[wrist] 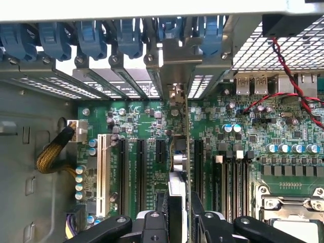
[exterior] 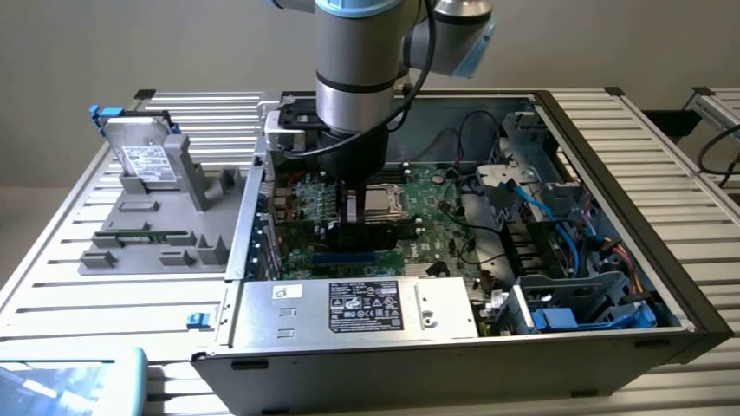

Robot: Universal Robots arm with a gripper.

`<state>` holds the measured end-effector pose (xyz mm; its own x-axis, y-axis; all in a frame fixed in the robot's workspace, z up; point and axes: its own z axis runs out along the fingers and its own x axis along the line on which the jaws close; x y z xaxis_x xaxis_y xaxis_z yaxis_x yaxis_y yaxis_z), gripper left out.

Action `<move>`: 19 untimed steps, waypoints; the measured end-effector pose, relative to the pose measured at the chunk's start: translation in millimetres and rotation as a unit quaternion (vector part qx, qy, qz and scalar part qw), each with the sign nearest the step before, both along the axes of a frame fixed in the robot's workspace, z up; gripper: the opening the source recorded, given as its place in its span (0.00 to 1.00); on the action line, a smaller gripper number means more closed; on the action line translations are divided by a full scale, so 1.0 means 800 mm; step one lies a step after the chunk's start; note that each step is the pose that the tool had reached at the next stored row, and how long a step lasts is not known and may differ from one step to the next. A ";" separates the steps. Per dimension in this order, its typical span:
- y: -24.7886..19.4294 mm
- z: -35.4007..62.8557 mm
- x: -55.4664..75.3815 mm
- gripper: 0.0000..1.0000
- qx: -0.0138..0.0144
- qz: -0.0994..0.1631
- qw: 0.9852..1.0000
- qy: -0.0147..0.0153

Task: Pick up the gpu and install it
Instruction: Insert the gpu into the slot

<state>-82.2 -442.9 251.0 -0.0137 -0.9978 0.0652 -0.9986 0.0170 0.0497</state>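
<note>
Slatted aluminium table (exterior: 104, 295) carries an open computer case (exterior: 463, 373) lying on its side, so the motherboard (wrist: 136, 121) faces up and the arm can come straight down onto it. The pincer (wrist: 178, 205) is inside the case, low over the board, and it is clamped partway closed on the graphics card (wrist: 178, 161). One dark finger (wrist: 198, 212) sits on each face of the card, touching it.

The card is held on edge, long side parallel to the row of black expansion slots (wrist: 140, 167). That is probably so its lower edge can meet a slot squarely. It hangs directly beneath the pincer and runs forward from the fingers. Its metal bracket (wrist: 174, 91) at the far end lines up with one of the openings in the case's back wall, below the blue latches (wrist: 91, 38). Several empty slots lie just beside the card on one side, and a further slot and the memory sockets lie on the other. Whether the card's edge is already down in a slot or only just above it, I cannot tell.

Outside the case, well away from the pincer on the exterior view's left, a grey holder tray (exterior: 151, 243) keeps a silver drive (exterior: 151, 160) propped upright. The labelled power supply (exterior: 359, 308) sits in the case's near corner.
</note>
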 end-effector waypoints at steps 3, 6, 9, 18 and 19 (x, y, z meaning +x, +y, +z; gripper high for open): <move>-0.0001 0.000 0.000 0.28 0.000 0.000 1.000 0.000; -0.0007 0.000 0.000 0.28 0.000 0.000 1.000 0.000; -0.0017 0.000 0.000 0.28 0.000 0.000 1.000 0.000; -0.0019 -0.001 0.000 0.28 0.000 0.000 1.000 0.000; -0.0019 -0.001 0.000 0.28 0.000 0.000 1.000 0.000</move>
<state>-82.3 -444.4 250.2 -0.0137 -0.9978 0.0645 -0.9986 0.0169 0.0499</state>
